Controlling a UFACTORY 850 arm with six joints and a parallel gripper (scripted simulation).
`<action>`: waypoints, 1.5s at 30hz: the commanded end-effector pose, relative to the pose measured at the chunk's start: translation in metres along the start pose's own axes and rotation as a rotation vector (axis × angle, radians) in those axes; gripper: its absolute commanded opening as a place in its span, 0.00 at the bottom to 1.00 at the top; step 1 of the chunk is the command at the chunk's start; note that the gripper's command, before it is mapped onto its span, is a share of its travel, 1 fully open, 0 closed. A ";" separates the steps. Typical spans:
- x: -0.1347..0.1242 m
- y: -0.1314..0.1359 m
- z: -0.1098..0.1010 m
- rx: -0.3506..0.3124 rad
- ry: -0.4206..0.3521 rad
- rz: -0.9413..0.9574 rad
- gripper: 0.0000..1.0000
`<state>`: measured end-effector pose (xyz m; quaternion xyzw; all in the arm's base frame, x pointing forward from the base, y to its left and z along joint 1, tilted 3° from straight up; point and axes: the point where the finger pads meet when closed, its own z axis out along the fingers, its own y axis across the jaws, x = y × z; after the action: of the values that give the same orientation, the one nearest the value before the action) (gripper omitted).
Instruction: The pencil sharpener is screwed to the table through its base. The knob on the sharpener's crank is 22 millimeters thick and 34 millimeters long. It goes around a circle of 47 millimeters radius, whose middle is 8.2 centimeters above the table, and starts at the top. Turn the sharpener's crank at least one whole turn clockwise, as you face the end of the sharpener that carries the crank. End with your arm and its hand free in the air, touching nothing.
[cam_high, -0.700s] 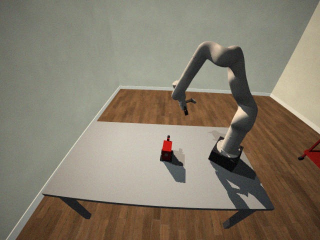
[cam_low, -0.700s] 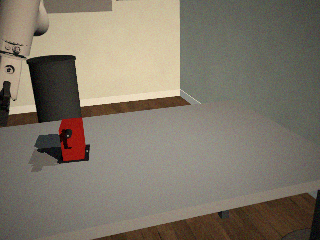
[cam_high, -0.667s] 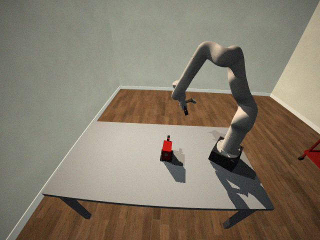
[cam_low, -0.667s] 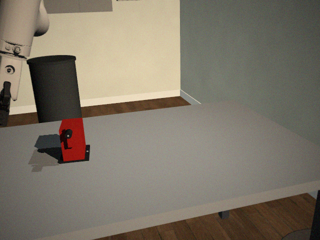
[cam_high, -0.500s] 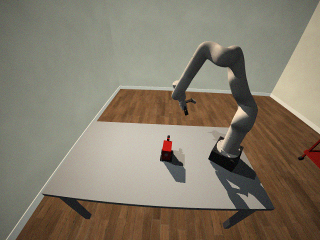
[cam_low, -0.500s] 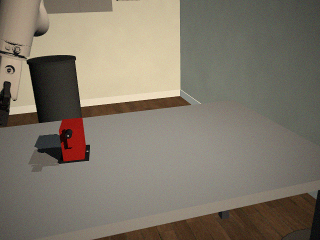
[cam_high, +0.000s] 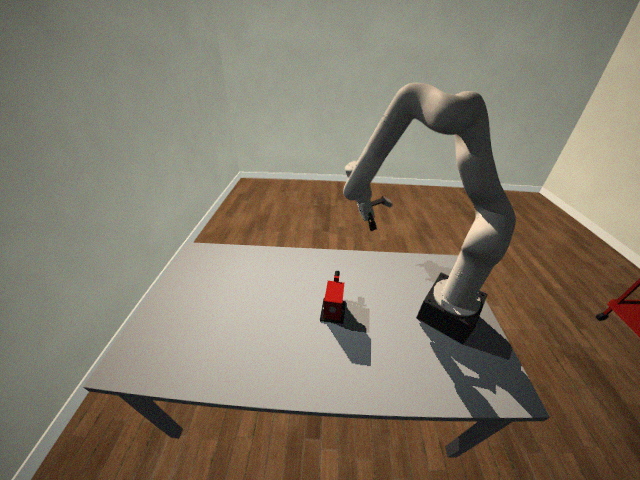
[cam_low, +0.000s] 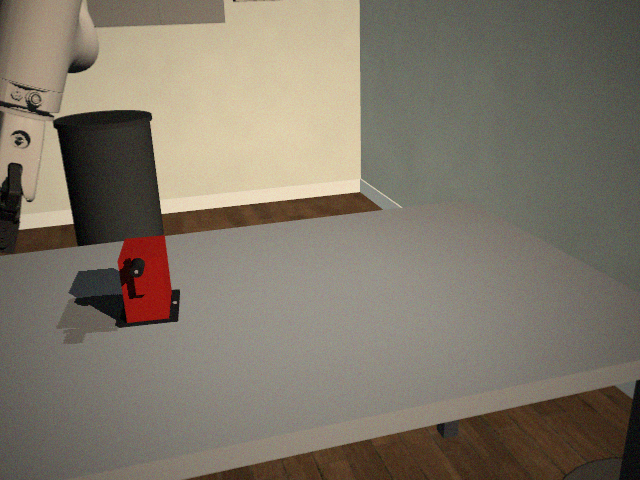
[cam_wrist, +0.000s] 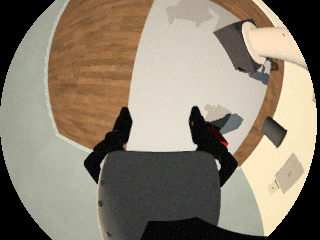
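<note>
My claw (cam_high: 371, 221) hangs spread wide and empty, high and off to the side of the sharpener (cam_high: 333, 298), not yet lined up with its knob (cam_high: 337, 274).

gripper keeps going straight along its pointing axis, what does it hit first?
Probably the bare table top or its far edge, not the sharpener. The open gripper hangs high, pointing down; in the wrist view the sharpener sits off-axis behind one finger. Depth is unclear.
</note>
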<state>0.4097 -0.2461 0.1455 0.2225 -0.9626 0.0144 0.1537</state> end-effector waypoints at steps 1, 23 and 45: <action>-0.010 0.005 -0.001 0.002 -0.017 -0.050 1.00; -0.124 0.080 -0.003 0.075 -0.200 -0.689 1.00; -0.194 0.143 -0.005 0.206 -0.292 -1.153 1.00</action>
<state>0.5097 -0.0467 0.0995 0.6974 -0.7166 -0.0083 -0.0036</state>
